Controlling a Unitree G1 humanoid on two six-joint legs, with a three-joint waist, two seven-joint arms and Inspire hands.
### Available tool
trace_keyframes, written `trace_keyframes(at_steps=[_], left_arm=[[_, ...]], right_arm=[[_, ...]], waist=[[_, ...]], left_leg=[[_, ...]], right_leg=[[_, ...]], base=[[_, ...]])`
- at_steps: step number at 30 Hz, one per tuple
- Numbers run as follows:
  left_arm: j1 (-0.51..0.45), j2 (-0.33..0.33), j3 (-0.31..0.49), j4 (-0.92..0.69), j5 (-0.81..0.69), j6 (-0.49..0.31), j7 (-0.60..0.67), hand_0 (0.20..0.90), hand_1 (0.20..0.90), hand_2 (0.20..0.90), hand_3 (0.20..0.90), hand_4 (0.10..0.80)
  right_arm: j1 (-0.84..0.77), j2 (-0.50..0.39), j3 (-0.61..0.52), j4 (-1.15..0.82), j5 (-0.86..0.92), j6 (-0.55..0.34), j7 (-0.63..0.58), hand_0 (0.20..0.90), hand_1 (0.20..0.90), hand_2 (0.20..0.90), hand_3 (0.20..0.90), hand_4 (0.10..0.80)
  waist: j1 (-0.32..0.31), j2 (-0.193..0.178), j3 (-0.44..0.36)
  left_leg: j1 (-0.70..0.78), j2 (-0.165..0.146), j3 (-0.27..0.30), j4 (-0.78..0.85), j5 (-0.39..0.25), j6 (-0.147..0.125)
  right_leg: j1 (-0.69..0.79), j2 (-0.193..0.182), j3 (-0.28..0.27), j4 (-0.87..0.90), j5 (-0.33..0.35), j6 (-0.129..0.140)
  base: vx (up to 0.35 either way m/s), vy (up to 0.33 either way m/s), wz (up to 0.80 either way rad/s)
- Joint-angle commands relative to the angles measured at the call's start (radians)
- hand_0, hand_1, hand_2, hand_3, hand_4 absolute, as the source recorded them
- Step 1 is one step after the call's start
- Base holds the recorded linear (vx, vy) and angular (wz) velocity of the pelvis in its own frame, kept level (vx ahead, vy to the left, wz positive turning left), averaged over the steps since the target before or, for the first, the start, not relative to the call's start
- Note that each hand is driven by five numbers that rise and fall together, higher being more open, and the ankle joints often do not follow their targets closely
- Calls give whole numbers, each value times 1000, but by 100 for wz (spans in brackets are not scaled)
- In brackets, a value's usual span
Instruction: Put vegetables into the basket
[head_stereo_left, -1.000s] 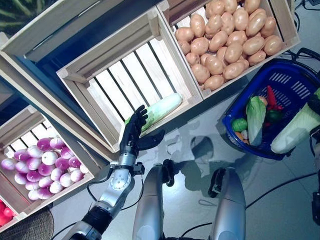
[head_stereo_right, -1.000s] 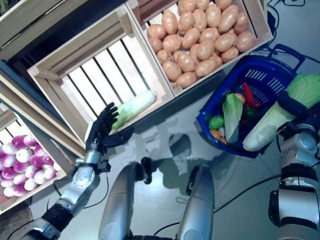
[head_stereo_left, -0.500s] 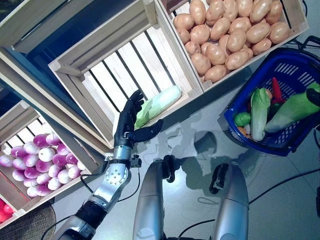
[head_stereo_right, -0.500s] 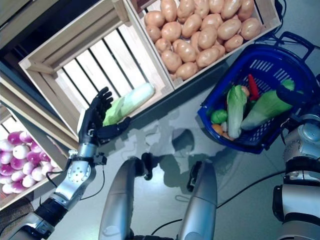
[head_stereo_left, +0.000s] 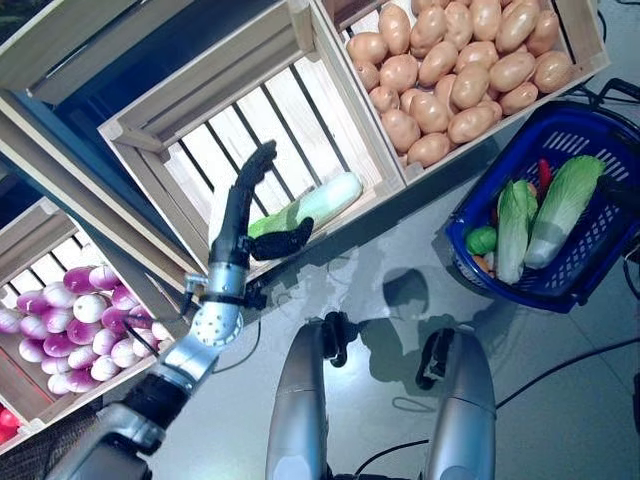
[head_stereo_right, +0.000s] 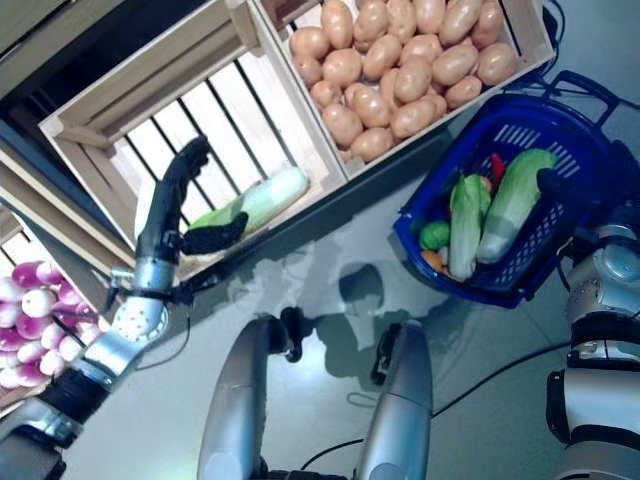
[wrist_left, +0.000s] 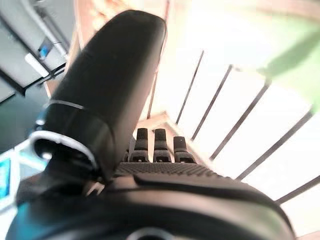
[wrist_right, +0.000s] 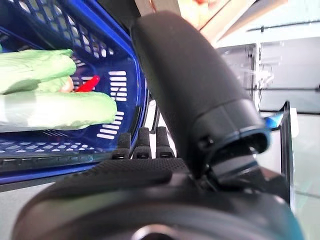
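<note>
Left hand (head_stereo_left: 243, 205) reaching into the slatted crate (head_stereo_left: 190, 110), fingers straight and spread over the slats, thumb stretched out sideways and held above the green end of a cabbage (head_stereo_left: 305, 210); nothing grasped, hand released. Left arm rising from the lower left across the crate's front rim.

Right hand (head_stereo_right: 560, 183) at the far right edge, at the rim of the basket (head_stereo_left: 600, 255), dark fingertips clear of the leafy top of a cabbage already inside (head_stereo_left: 560, 205); in the right wrist view fingers short and straight beside the thumb, holding nothing, hand relaxed.

Grey, glossy floor (head_stereo_left: 560, 400) under everything. Wooden crates tilted in a row on a stand: slatted crate in the middle, holding only that 1 cabbage along its front wall; crate of potatoes (head_stereo_left: 455, 75) to its right; crate of purple-and-white onions (head_stereo_left: 85, 325) at lower left, with something red (head_stereo_left: 8, 420) at the left edge just below it.

Blue basket on the floor right of the potato crate, just below its corner. Inside: 2 cabbages side by side, the second (head_stereo_left: 512, 235) right of the first, a small round green vegetable (head_stereo_left: 482, 240), a red pepper (head_stereo_left: 543, 172) and something orange near the lower wall.

Crate's front wall between the left arm and the cabbage.
</note>
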Motion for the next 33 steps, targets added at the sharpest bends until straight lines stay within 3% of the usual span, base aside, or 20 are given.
trace_keyframes(at_steps=[1,8,16,25,33], left_arm=[[-147,74,81,77,32,9,35,900,900,900,900,800],[-341,88,20,245,32,40,35,900,900,900,900,800],[-530,56,-87,444,-4,103,-66,900,900,900,900,800],[-616,32,-141,584,-47,151,-152,900,900,900,900,800],[-604,5,-141,659,-52,161,-152,900,900,900,900,800]], right_arm=[[-85,-60,40,-41,-30,-64,57,900,900,900,900,800],[-105,-35,89,-7,-23,-52,86,900,900,900,900,800],[-149,-5,139,9,2,-45,100,900,900,900,900,800],[-164,22,177,16,23,-62,106,900,900,900,900,800],[-154,44,174,43,40,-87,103,900,900,900,900,800]], waist=[[-47,-51,-10],[-78,-66,-5],[-106,-86,-4],[-121,-100,-4],[-122,-101,-4]], left_leg=[[91,9,41,65,-180,28],[80,29,56,65,-180,26],[45,45,66,67,-182,27],[4,48,70,55,-180,23],[-16,43,74,39,-181,16]], right_leg=[[43,43,7,-123,126,-40],[19,56,25,-125,136,-30],[-22,73,38,-130,150,-14],[-65,92,47,-150,166,3],[-84,98,50,-175,172,14]], base=[[-8,71,-3],[-16,54,-11],[-35,30,-12],[-29,-5,-8],[-3,0,-1]])
